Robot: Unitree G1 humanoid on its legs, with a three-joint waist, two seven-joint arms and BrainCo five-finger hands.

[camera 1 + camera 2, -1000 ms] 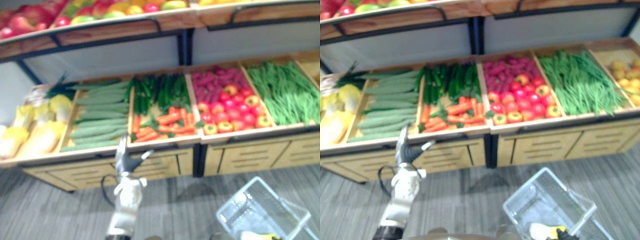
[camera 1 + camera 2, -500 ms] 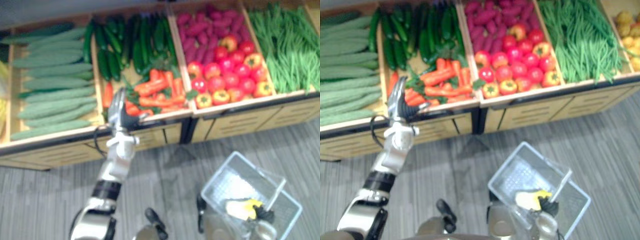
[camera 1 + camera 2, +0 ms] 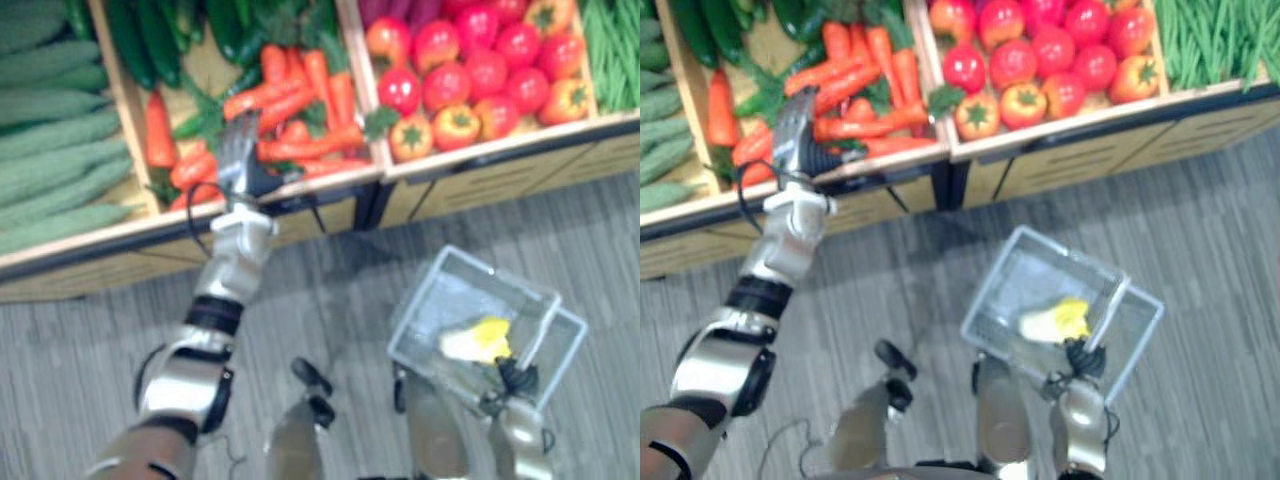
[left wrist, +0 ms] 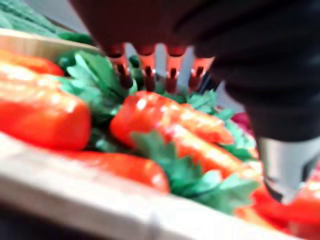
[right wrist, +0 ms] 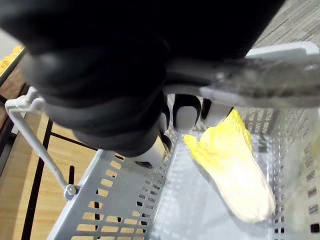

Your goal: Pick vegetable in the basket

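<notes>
Carrots (image 3: 300, 95): piled in the stand, leafy tops tangled.
Basket (image 3: 440, 300): gripped by curled right hand (image 5: 185, 112); yellow cabbage (image 5: 232, 170) inside.
Left hand (image 3: 240, 155): fingers straight over carrots, seemingly not touching.
Risk: pinching leaves only, so the carrot slips.

Bright, even light falls from above on the produce. The carrots (image 4: 165, 120) carry white glare spots. The left hand (image 4: 240, 55) is a dark shadowed mass, its fingers (image 4: 121, 67) tinted red by reflection. The right hand (image 5: 100, 65) is equally dark above the pale basket (image 5: 115, 200); the yellow leaf vegetable (image 5: 235, 175) glows. The floor (image 3: 330, 290) is evenly lit.
</notes>
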